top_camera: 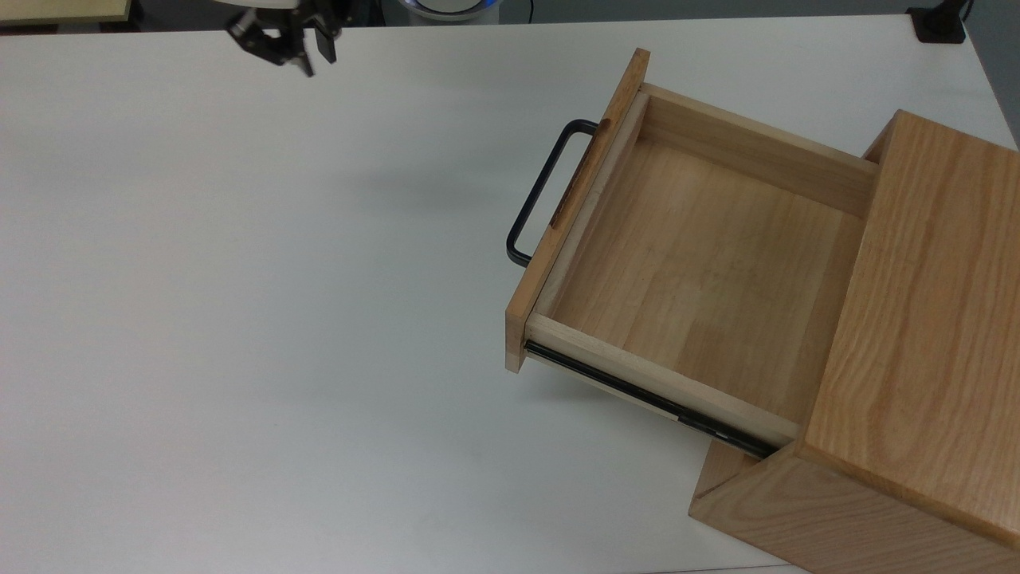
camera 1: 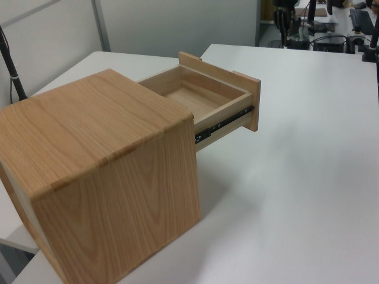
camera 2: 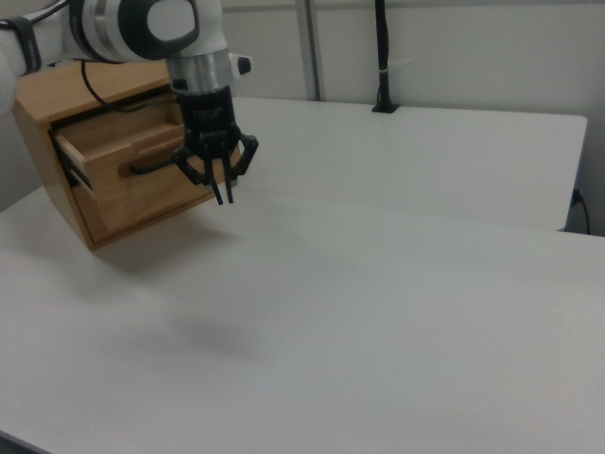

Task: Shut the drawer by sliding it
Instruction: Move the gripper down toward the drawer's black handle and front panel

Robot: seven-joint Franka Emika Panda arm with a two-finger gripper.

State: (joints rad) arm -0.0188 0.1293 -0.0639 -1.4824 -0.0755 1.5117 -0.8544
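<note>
A broad white table (top_camera: 239, 319) filled the room under soft even light, pale partition walls (camera 1: 166, 23) with a grey upright post (camera 1: 100, 25) stood behind it, and a black pole (camera 2: 382, 52) rose at its far edge in the right view.

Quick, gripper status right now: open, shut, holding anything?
Gripper: shut, fingertips nearly together, holding nothing. It hangs above the bare table, apart from the drawer.
</note>
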